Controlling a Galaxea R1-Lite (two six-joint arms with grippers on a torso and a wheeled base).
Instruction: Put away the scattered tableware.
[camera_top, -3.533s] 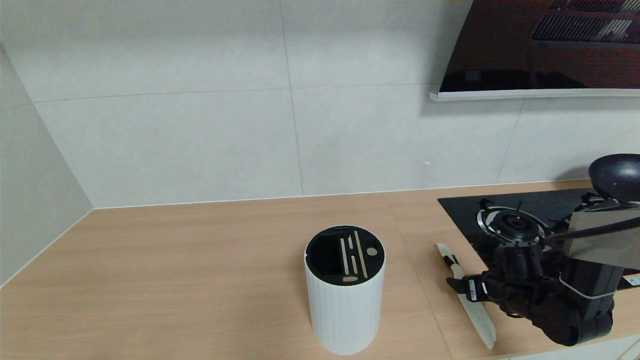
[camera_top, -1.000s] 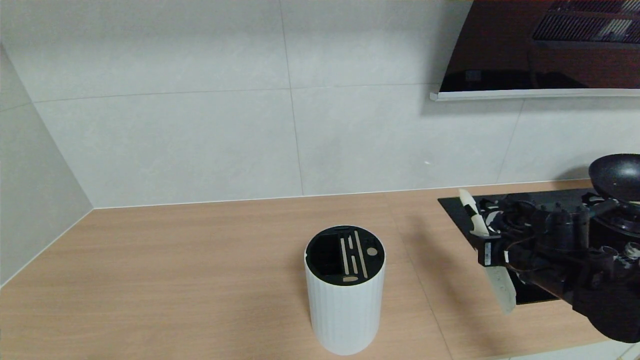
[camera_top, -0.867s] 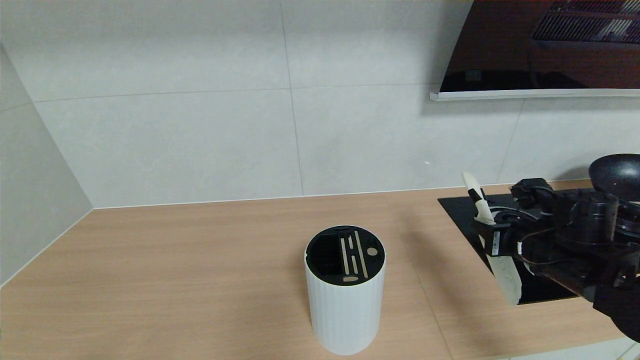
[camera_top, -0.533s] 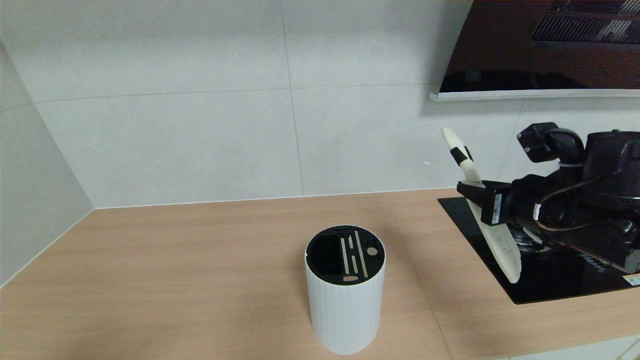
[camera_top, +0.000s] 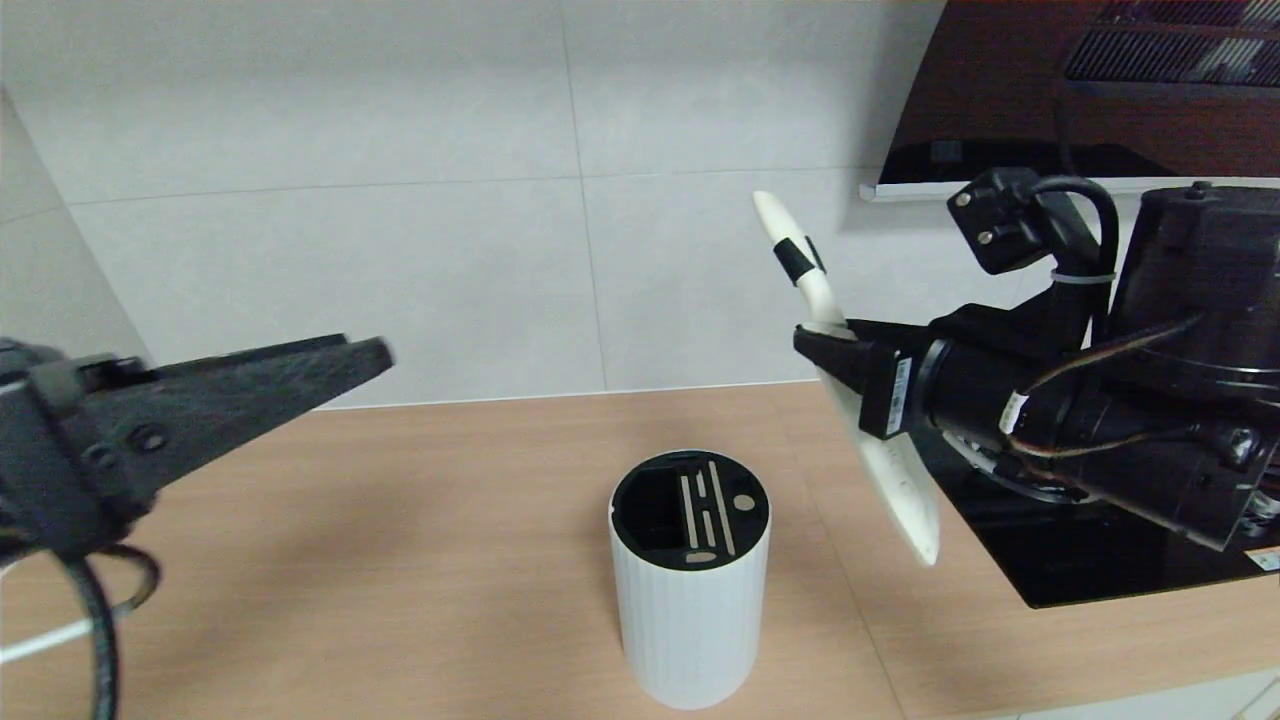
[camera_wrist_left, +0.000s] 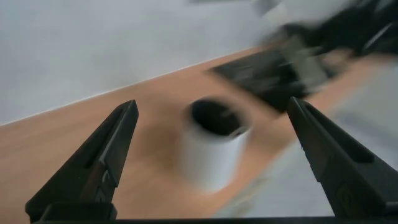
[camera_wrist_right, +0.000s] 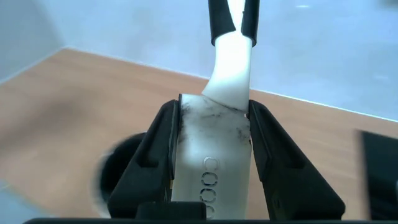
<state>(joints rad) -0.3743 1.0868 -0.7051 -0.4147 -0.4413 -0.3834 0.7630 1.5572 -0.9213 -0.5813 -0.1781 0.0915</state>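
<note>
Hardly any print is legible. The blade of the cream-white knife (camera_wrist_right: 214, 158) bears a row of faint rounded characters, cut off at the picture's edge. A small white sticker (camera_top: 897, 395) on the right claw (camera_wrist_right: 214, 121) and a white tag (camera_top: 1266, 560) on the black glass hob (camera_top: 1100, 575) carry print too small to read.

Matt, pale wood grain across the tabletop (camera_top: 400, 520); dull white ribbed plastic on the holder (camera_top: 690, 620), with a matt black slotted top. Smooth cream finish, smudged dark near the grip, on the knife (camera_top: 900, 490), between matt black plastic fingers of the right end effector (camera_top: 835, 350). Glossy black glass on the hob (camera_top: 1080, 570) at 3 o'clock of the holder and on the hood (camera_top: 1000, 100) at 1 o'clock.
</note>
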